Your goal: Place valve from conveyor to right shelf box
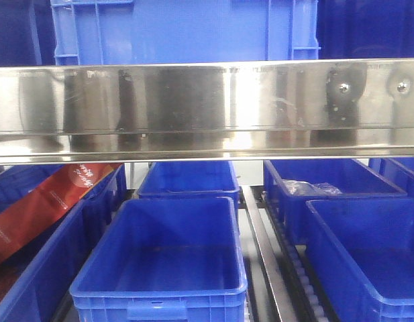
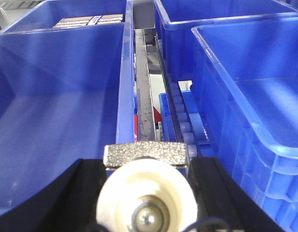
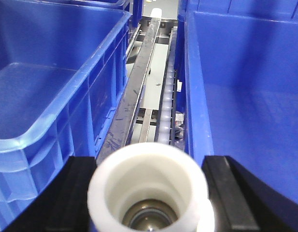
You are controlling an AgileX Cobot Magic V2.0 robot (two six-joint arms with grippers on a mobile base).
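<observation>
In the left wrist view a valve [image 2: 124, 186] fills the lower middle, seen end-on: a white cap with a metal ball inside and a silvery rough-textured block [image 2: 145, 153] behind it. My left gripper [image 2: 146, 166] is shut on it, black fingers against both sides. In the right wrist view a second valve [image 3: 115, 179] shows end-on as a white cap with a metal core. My right gripper [image 3: 149, 164] is shut on it. Both hang over the gap between blue shelf boxes. The conveyor is out of view. Neither gripper shows in the front view.
Blue boxes flank each gripper: left [image 2: 57, 96] and right [image 2: 264, 96], left [image 3: 52, 87] and right [image 3: 245, 87]. A roller track [image 3: 165, 101] and steel rail [image 2: 144, 96] run between them. The front view shows a steel shelf beam [image 1: 207, 107], blue boxes [image 1: 160, 288], and a red package [image 1: 45, 201].
</observation>
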